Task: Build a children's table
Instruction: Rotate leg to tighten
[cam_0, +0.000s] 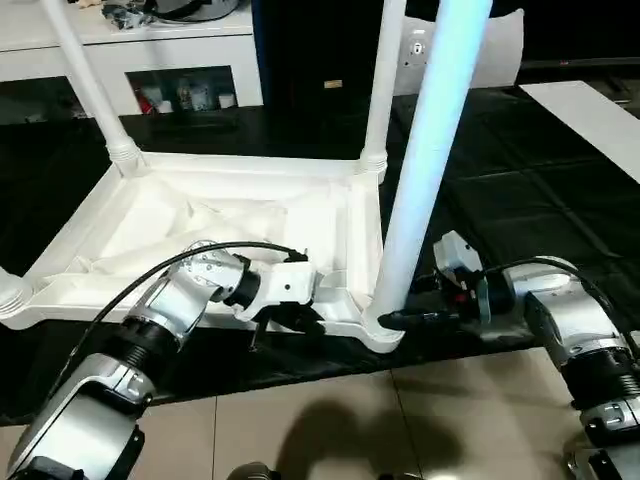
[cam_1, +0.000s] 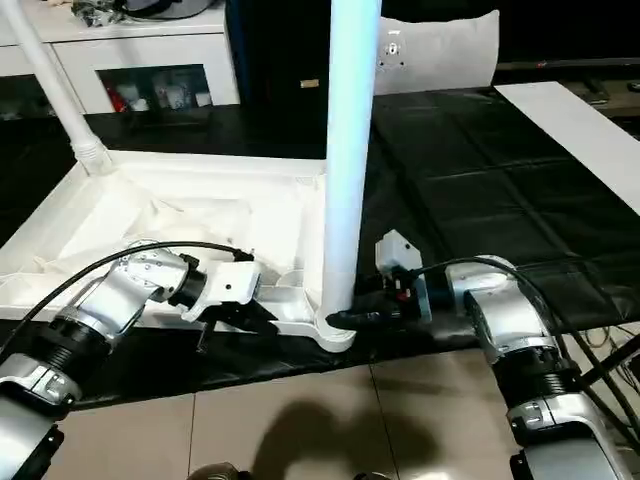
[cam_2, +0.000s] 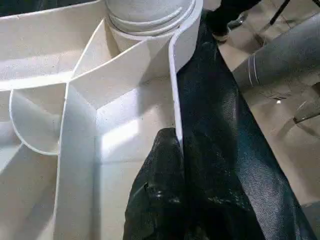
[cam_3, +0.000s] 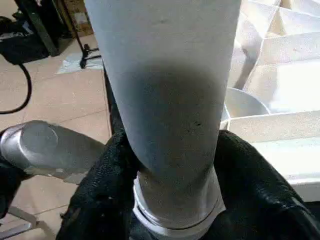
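A black mat (cam_0: 520, 190) is spread over a work table; the upturned white table top (cam_0: 150, 215) is pinched at its rim by the closed left gripper (cam_0: 290, 318), while the near leg (cam_0: 425, 170), upright at centre frame, is clasped by the right gripper (cam_0: 405, 318).

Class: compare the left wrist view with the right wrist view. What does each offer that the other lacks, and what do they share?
Left wrist view: the left gripper pinching the thin rim of the tabletop. Right wrist view: the near leg close up along its shaft, and the left forearm. Both: the tabletop's ribbed underside, the socket collar at the leg's base, and the tiled floor.
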